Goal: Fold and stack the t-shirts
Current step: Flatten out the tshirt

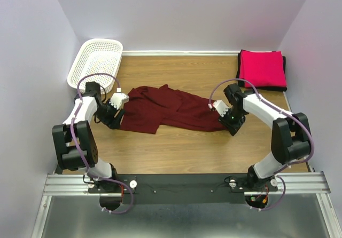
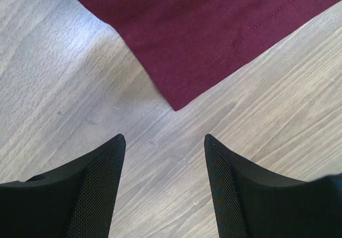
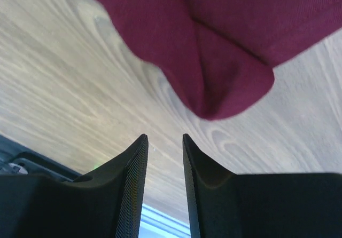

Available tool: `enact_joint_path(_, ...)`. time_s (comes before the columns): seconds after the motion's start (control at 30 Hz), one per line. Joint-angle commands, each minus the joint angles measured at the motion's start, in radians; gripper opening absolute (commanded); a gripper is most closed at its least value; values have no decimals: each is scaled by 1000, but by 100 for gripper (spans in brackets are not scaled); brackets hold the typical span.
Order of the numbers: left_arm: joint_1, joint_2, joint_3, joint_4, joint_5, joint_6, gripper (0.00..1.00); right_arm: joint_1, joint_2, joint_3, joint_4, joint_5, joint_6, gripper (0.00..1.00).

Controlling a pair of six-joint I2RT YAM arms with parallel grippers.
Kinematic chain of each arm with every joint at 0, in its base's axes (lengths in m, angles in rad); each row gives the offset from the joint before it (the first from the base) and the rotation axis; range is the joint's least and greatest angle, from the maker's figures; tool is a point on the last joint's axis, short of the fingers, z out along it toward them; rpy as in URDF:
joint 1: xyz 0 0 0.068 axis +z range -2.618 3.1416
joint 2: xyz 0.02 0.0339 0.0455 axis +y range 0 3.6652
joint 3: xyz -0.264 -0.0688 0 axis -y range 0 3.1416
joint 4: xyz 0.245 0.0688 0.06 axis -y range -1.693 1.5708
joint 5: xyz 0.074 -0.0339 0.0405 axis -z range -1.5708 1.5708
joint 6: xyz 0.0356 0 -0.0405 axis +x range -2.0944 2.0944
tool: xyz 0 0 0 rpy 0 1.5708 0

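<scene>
Maroon t-shirt [image 1: 171, 110] is found crumpled at the centre, unfolded, the pink-red t-shirt [image 1: 262, 68] already folded and stacked at two o'clock; the left gripper [image 2: 163, 137] is held wide open, the right gripper [image 3: 164, 136] barely parted, both empty at its nine and three o'clock

Maroon t-shirt [image 1: 171, 110]: matt knit cloth, stitched hem. Pink-red t-shirt [image 1: 262, 69]: matt cloth. Table [image 1: 176, 147]: pale wood grain, smooth, faint sheen. Basket [image 1: 95, 62]: white plastic mesh. Left end effector [image 2: 163, 137] pads [image 2: 99, 190]: black, matt, finely textured.
</scene>
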Motion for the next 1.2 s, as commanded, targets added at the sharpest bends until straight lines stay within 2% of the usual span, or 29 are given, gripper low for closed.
enact_joint_path(0.0,-5,13,-12,29,-8,-20,67,2,36,9,68,-32,11,38)
enact_joint_path(0.27,-13,36,15,31,5,-40,66,2,101,92,65,-69,46,36)
enact_joint_path(0.5,-15,65,46,32,37,-60,66,-6,239,142,77,-80,24,37)
enact_joint_path(0.6,-15,70,57,31,34,-60,66,-17,270,175,74,-90,20,42)
enact_joint_path(0.7,-13,70,58,29,29,-59,66,-21,253,169,71,-83,-8,46)
enact_joint_path(0.93,-13,82,60,35,31,-57,66,-21,176,136,30,-80,-63,47)
enact_joint_path(1.17,-15,81,55,38,28,-59,66,-21,3,152,-24,-67,-143,45)
